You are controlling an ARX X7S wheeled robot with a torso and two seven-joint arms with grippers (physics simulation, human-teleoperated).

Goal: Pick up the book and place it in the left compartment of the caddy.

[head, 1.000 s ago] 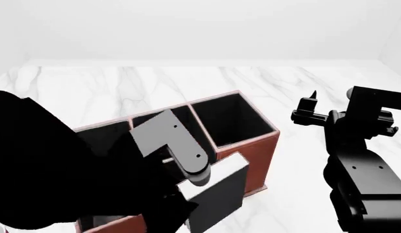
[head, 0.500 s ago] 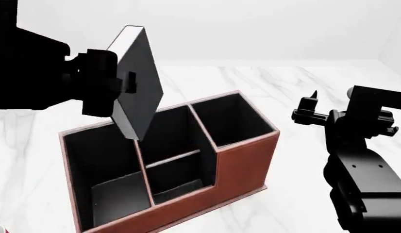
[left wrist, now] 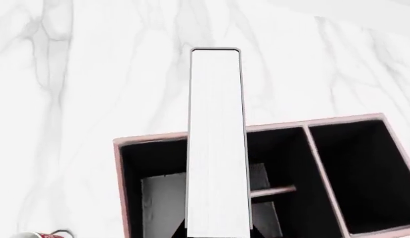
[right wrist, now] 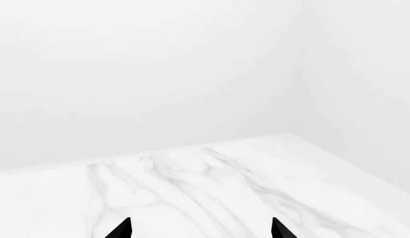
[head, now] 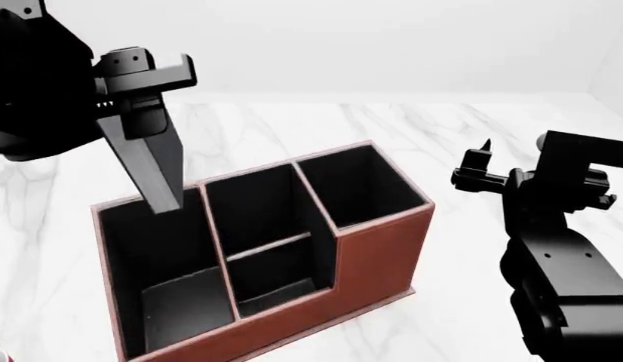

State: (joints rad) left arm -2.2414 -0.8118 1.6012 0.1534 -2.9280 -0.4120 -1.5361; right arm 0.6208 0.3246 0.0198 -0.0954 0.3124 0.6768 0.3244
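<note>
Book held over the caddy

The left gripper point(head: 140, 79) pinched the book point(head: 151, 162) above the caddy's point(head: 377, 253) left compartment point(head: 155, 249); the right gripper point(right wrist: 199, 229) stood spread.

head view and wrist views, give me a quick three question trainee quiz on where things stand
1. True or false: the small thick black book with white page edges already rests on the floor of the reddish-brown leather-look caddy.
2. Which gripper holds the book: A left gripper, B right gripper?
3. Fill in: the book hangs edge-down over the caddy's long narrow ____ compartment.

Key: 1 false, it is held above the caddy. 2 A. 3 left.
</note>
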